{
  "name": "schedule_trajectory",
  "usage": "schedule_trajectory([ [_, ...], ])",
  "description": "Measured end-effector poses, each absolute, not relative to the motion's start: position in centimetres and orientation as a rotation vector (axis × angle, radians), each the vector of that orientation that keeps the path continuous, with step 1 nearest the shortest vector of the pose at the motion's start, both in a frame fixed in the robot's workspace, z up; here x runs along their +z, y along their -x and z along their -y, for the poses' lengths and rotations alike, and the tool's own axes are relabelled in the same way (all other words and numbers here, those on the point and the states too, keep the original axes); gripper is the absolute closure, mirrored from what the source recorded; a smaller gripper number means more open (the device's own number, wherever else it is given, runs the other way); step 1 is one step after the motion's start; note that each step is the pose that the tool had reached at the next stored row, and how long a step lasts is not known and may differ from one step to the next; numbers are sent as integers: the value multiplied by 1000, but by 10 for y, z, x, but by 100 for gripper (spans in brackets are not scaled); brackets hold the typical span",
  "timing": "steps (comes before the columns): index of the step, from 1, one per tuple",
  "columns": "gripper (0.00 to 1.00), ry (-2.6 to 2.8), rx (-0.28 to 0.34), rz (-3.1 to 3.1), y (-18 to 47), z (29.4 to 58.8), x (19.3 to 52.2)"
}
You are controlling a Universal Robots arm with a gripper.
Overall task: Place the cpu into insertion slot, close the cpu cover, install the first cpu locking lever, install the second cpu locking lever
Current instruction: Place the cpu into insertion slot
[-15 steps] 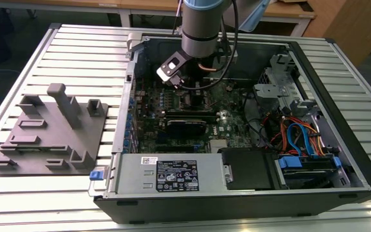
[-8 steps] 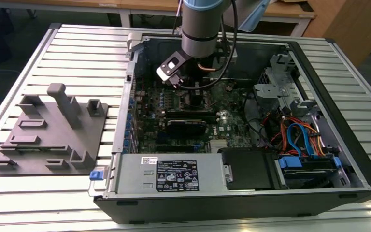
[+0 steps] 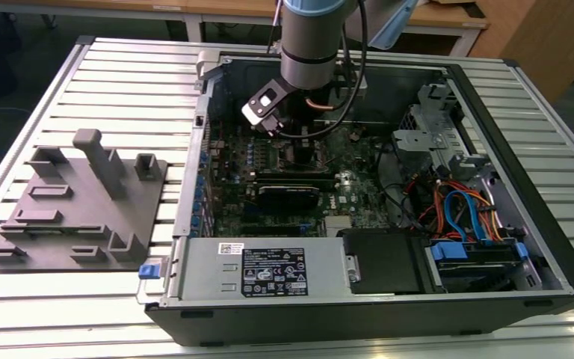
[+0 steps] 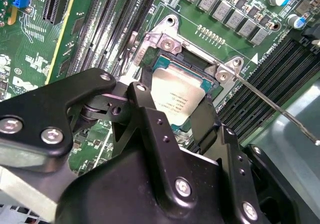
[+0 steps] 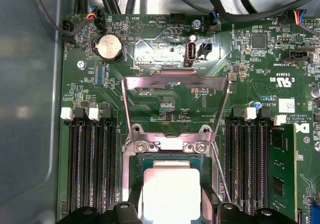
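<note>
The claw (image 5: 171,207) grips the cpu (image 5: 171,186) by two edges at the insertion slot (image 5: 132,166). The cpu cover (image 5: 175,77) is raised open. In the exterior view this is toward twelve o'clock on the motherboard (image 3: 229,161).

Fine print marks the chip (image 4: 177,96) and a label (image 3: 273,271) on the grey box (image 3: 202,280), exterior view's lower centre; none legible.

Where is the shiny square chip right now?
In the first wrist view the cpu is held by the gripper right at the insertion slot, beside the opened cpu cover, between the long black memory slots.
</note>
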State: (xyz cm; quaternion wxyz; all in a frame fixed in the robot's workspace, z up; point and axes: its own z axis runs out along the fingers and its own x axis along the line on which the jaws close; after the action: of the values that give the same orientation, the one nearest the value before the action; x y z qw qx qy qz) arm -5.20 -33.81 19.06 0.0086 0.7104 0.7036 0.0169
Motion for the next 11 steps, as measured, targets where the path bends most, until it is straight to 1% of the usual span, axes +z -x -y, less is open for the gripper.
schedule_trajectory([
  [3,45,-2220,55,-2198,52,338,190],
  [4,39,-2220,54,-2198,52,338,190],
  [11,39,-2220,53,-2198,52,338,192],
])
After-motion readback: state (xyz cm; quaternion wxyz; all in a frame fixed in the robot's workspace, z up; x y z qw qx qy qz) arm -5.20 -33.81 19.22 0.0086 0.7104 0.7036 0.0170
